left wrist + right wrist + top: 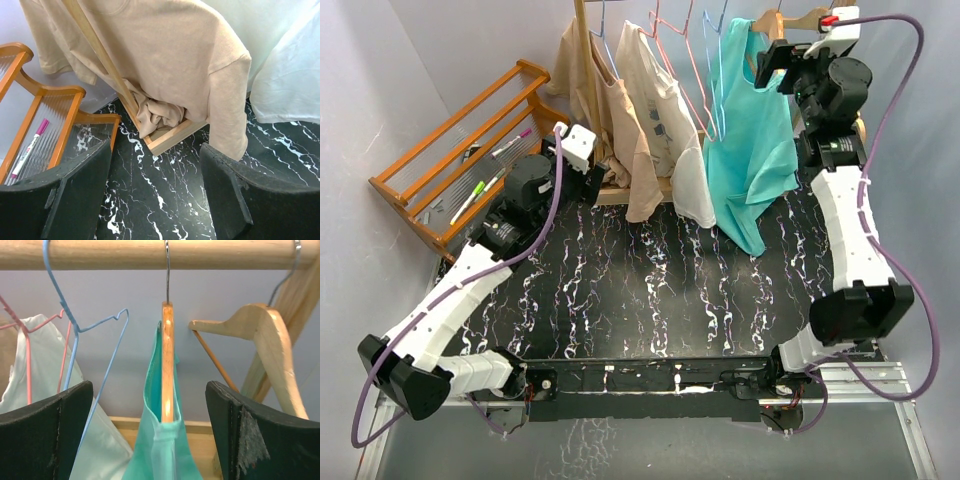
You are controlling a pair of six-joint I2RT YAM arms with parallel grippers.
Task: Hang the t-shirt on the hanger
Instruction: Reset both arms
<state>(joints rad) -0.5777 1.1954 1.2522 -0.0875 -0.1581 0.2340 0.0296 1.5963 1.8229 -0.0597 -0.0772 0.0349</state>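
The teal t-shirt (752, 150) hangs from the rail at the back right, draped down to the table. In the right wrist view its neck (161, 450) sits over the wooden hanger (167, 365), seen edge-on and hooked on the rail by its metal hook. My right gripper (775, 62) is raised next to the shirt's top; its jaws (148, 407) stand wide open either side of the hanger, touching nothing. My left gripper (592, 178) is raised at the back left, open and empty (155, 165) over the black marble table, facing a beige shirt (165, 60).
An orange wooden rack (450, 150) with markers stands at the back left. Beige and white shirts (655, 120) hang on pink and blue wire hangers (75, 325). A second, bare wooden hanger (265, 340) hangs right of the teal shirt. The wooden rail (125, 254) runs above.
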